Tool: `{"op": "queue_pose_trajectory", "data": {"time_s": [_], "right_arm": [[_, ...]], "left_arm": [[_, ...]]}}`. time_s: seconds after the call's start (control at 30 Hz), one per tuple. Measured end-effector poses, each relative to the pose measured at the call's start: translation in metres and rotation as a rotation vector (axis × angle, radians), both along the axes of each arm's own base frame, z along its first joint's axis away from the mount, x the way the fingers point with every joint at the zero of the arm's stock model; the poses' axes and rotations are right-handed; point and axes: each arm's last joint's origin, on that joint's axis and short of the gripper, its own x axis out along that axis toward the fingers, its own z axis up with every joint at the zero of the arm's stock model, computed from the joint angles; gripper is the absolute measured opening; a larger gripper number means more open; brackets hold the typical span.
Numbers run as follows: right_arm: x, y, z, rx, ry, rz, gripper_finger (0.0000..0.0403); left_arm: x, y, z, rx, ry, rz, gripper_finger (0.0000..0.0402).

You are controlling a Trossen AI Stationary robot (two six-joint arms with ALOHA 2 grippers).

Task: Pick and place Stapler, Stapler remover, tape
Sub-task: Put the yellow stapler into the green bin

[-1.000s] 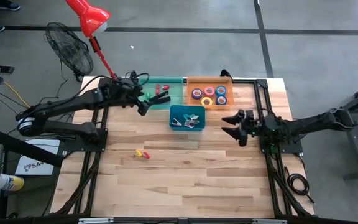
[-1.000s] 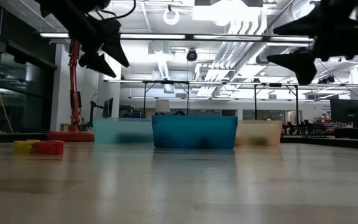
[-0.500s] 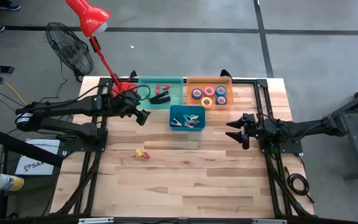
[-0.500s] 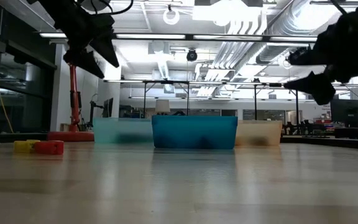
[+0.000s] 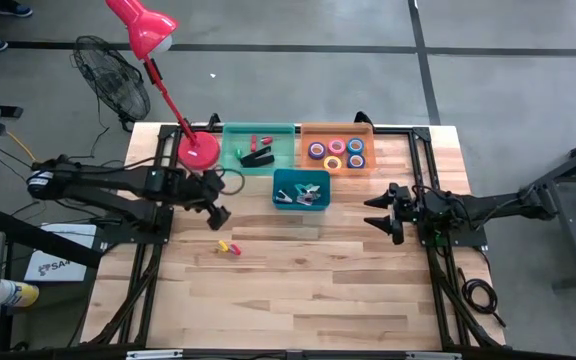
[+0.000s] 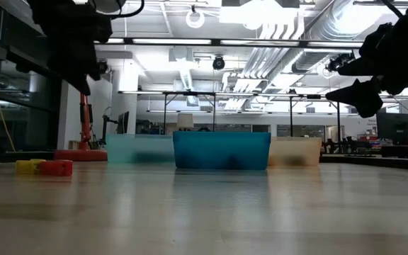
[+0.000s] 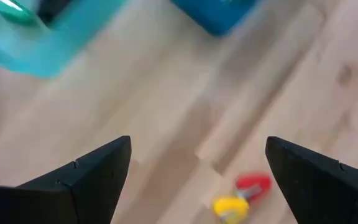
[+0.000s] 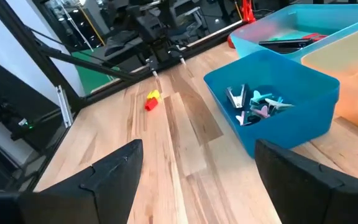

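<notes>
The black stapler lies in the green bin beside a small red item; it also shows in the right wrist view. Several tape rolls sit in the orange bin. A small red-and-yellow item lies on the bare table. My left gripper hangs open and empty above the table, between the green bin and that item. My right gripper is open and empty, right of the blue bin.
The blue bin holds several small claw-shaped pieces in teal, pink and silver. A red desk lamp's base stands left of the green bin. The three bins line the far part of the table; bare wood fills the near half.
My left gripper has drawn back from beside the green bin toward the table's near edge and a little left, staying open. My right gripper has sunk lower and shifted slightly toward the near edge. The bins and the red-and-yellow item have stayed put.
</notes>
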Motion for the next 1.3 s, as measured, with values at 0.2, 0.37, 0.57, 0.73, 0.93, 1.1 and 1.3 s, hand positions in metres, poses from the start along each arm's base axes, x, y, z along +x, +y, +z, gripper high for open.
{"op": "queue_pose_trajectory", "data": {"time_s": [0.2,0.37,0.57,0.73,0.93,1.1,1.3], "right_arm": [[0.0,0.0,0.0,0.003,0.001,-0.001,0.0299],[0.0,0.0,0.0,0.003,0.0,-0.001,0.0299],[0.0,0.0,0.0,0.003,-0.001,-0.001,0.0299],[0.0,0.0,0.0,0.003,-0.001,-0.001,0.0299],[0.0,0.0,0.0,0.004,-0.001,-0.001,0.0299],[0.0,0.0,0.0,0.004,-0.002,-0.001,0.0299],[0.0,0.0,0.0,0.004,-0.001,-0.001,0.0299]], "left_arm": [[-0.002,-0.02,-0.005,-0.064,0.077,-0.198,0.0365],[0.003,-0.036,-0.014,0.015,0.155,-0.413,0.0365],[0.014,-0.051,-0.03,0.109,0.272,-0.676,0.0365],[0.024,-0.056,-0.047,0.123,0.366,-0.761,0.0365],[0.041,-0.061,-0.066,0.126,0.409,-0.853,0.0365],[0.051,-0.065,-0.082,0.121,0.451,-0.918,0.0365],[0.054,-0.066,-0.098,0.109,0.51,-0.973,0.0365]]}}
